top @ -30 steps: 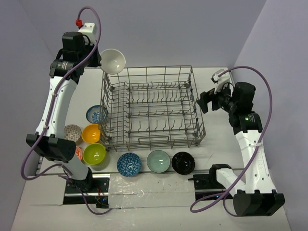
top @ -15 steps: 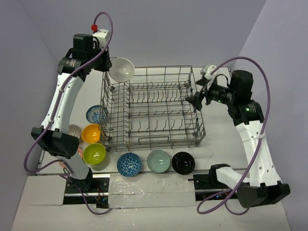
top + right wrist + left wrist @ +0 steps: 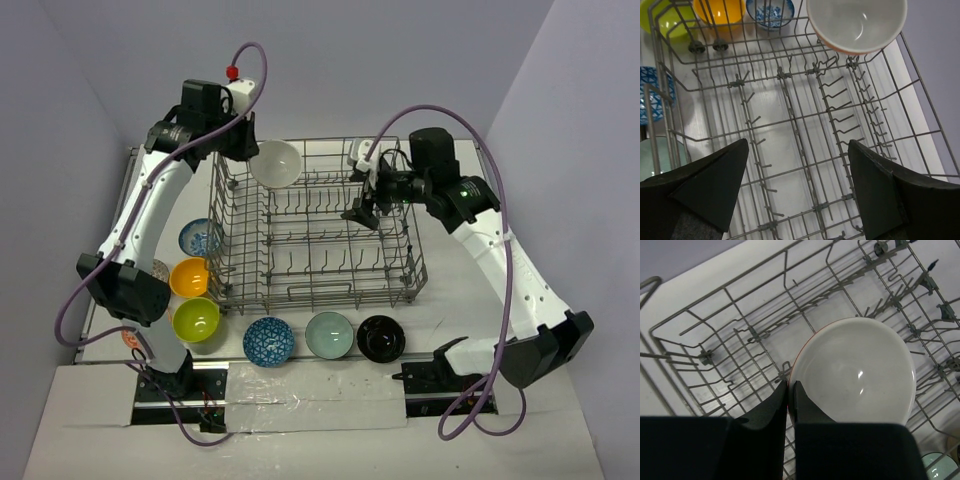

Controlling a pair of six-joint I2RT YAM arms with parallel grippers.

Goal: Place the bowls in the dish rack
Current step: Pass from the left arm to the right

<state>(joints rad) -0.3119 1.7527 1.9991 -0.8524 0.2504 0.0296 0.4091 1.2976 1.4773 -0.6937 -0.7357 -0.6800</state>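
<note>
The white table [image 3: 455,290] carried the grey wire dish rack [image 3: 330,141] at its middle, and no bowl stood among the rack's tines. The left arm reached up and over the rack's far left corner, and the right arm stretched in from the right over the far right part. Three bowls stood in a row on the table just in front of the rack: a blue-patterned bowl [image 3: 268,341], a pale teal bowl [image 3: 330,334] and a glossy black bowl [image 3: 381,338]. To the rack's left sat a lime green bowl [image 3: 196,320], an orange bowl [image 3: 189,277] and a smaller blue-patterned bowl [image 3: 200,238], with another patterned bowl [image 3: 154,270] partly hidden behind the left arm. A bowl with a white inside [image 3: 275,163] and an orange-red outside hung in the air above the rack's far left corner. The left gripper [image 3: 789,390] was clamped on that bowl's rim, its fingers nearly together. The right gripper [image 3: 797,145] hovered above the rack's tines with its jaws spread wide and nothing between them.
</note>
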